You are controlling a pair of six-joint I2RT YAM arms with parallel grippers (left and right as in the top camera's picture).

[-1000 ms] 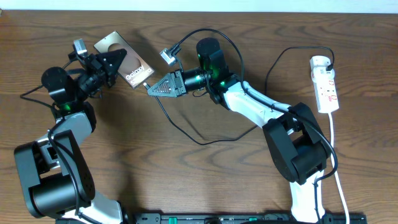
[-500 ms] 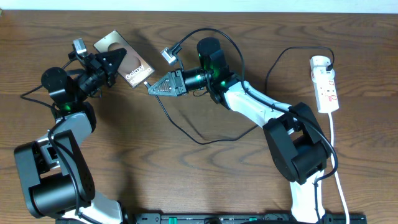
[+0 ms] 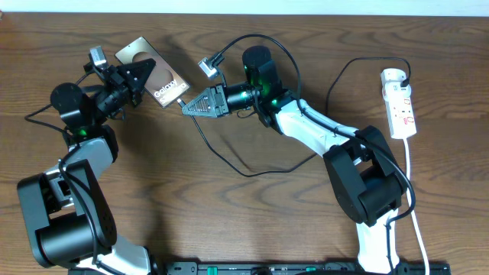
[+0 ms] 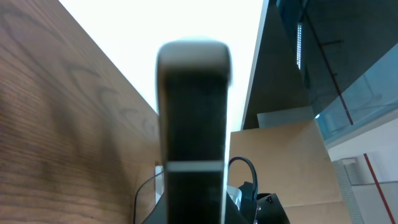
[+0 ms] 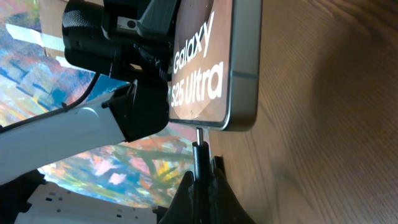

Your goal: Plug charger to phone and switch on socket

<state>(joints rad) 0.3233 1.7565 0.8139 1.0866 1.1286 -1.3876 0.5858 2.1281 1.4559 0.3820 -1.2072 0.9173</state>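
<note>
The phone [image 3: 155,74], tan-brown with white "Galaxy" print, is held tilted off the table by my left gripper [image 3: 137,76], which is shut on its left part. In the left wrist view the phone [image 4: 193,124] fills the middle as a dark slab. My right gripper [image 3: 186,108] is shut on the charger plug [image 5: 200,155]; its metal tip touches the phone's bottom edge [image 5: 239,74]. The black charger cable [image 3: 229,164] loops over the table. The socket [image 3: 399,103], a white power strip with red markings, lies at the far right.
A white cord [image 3: 412,198] runs from the socket toward the front edge. A small grey camera [image 3: 206,69] on a black lead is fixed to the right arm. The table is dark wood [image 3: 229,221].
</note>
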